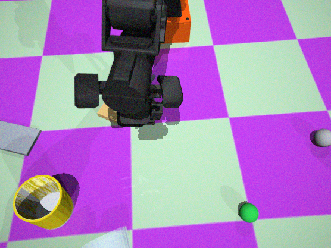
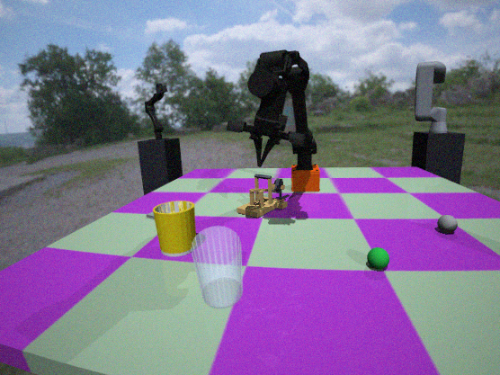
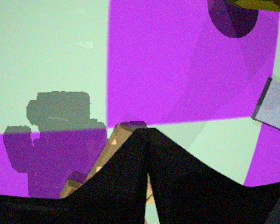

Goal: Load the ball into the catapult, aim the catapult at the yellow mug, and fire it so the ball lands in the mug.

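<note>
My gripper [image 2: 262, 162] [image 3: 145, 137] is shut and empty, fingers pointing down, a little above the wooden catapult [image 2: 262, 200]. In the top view my arm covers most of the catapult [image 1: 104, 113]; only a tan corner shows. A dark ball [image 2: 279, 184] sits at the catapult's rear end, by the arm's orange base [image 2: 306, 178] [image 1: 178, 27]. The yellow mug [image 1: 63, 212] [image 2: 174, 230] stands upright at the front left, well apart from the catapult. In the wrist view a tan catapult part [image 3: 103, 160] shows just beside my fingers.
A clear glass [image 2: 218, 266] stands in front of the mug. A green ball [image 1: 249, 212] [image 2: 378, 258] and a grey ball [image 1: 322, 137] [image 2: 447, 223] lie at the right. A flat grey plate [image 1: 18, 137] [image 3: 269, 106] lies at the left.
</note>
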